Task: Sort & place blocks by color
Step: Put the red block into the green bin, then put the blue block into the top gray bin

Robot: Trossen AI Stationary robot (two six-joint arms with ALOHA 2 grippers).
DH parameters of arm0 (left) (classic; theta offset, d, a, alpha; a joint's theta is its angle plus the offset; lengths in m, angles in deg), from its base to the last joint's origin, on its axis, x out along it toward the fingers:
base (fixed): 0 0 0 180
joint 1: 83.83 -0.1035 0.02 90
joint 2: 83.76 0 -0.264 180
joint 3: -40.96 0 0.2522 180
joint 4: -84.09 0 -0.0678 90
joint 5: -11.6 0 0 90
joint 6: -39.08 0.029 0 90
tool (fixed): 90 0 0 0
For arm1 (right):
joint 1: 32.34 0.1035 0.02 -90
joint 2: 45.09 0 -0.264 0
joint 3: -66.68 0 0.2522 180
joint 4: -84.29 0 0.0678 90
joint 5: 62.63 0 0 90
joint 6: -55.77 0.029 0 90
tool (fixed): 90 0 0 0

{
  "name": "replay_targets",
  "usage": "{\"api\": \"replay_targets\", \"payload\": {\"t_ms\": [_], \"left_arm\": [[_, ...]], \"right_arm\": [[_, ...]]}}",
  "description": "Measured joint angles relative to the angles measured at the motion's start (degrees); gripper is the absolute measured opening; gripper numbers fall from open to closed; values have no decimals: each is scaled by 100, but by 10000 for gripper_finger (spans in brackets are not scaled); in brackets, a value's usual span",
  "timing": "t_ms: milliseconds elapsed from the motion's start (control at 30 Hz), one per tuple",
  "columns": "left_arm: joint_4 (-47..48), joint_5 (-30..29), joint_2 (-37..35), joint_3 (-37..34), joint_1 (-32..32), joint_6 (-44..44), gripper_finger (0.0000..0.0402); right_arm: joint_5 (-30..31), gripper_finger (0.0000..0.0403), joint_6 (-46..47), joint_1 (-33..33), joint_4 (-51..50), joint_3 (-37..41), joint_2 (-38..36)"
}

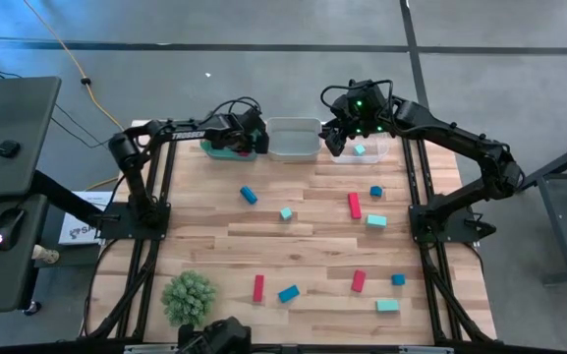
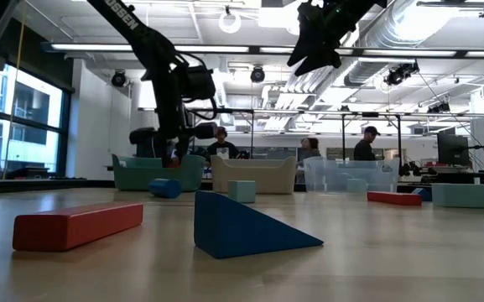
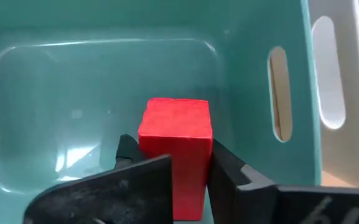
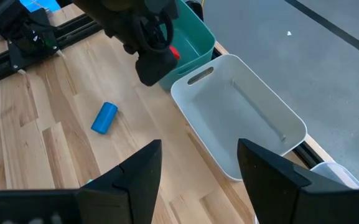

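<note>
Left gripper (image 3: pixel 188 186) reaches down inside the glossy teal plastic bin (image 3: pixel 254 74) at the far edge of the wooden slat table (image 1: pixel 312 256), fingers clenched on a matte red rectangular block (image 3: pixel 174 149) held upright just above the bin floor. Right gripper (image 4: pixel 198 180) hangs high over the far right of the table, near the clear plastic bin (image 1: pixel 371 154), fingers half open and holding nothing.

Risks, as judged from here:
- The red block is pinched on its lower half only. If the fingers part while it is off the floor, it may topple or bounce on the slick plastic. Likely stays inside, given the tall walls.
- The left gripper sits close to the wall with the slot handle. Pulling out at an angle could catch the rim and drag the light bin against the pale grey plastic bin (image 4: pixel 241 112) just beside it.
- Both arms work the same far edge, so their paths could cross over the middle bin.

Materials and shapes: bins are thin, smooth, round-cornered, with oval handle cutouts. The blocks look solid and hard-edged, with flat faces that grip well. A blue cylinder (image 4: pixel 104 117) lies on its side and could roll. A blue wedge (image 2: pixel 246 225) offers sloped faces, poor for pinching. Red bars, mint blocks and blue pieces lie scattered well apart across the table. A mint block (image 1: pixel 360 149) lies in the clear bin.
</note>
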Motion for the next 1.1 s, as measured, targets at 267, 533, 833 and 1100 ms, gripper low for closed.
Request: {"api": "replay_targets", "payload": {"t_ms": [267, 533, 833, 1100], "left_arm": [[-81, 8, 57, 0, 1, 0, 68], [-81, 63, 57, 0, -28, 64, 93], [-151, 71, -44, 0, -28, 292, 117], [-258, 199, -404, 2, -26, 327, 118]], "right_arm": [[-7, 200, 2, 0, -2, 0, 0], [-11, 200, 7, 2, -2, 0, 0], [-22, 200, 46, 0, -4, 0, 0], [-169, 200, 47, 2, -5, 0, 0]]}}
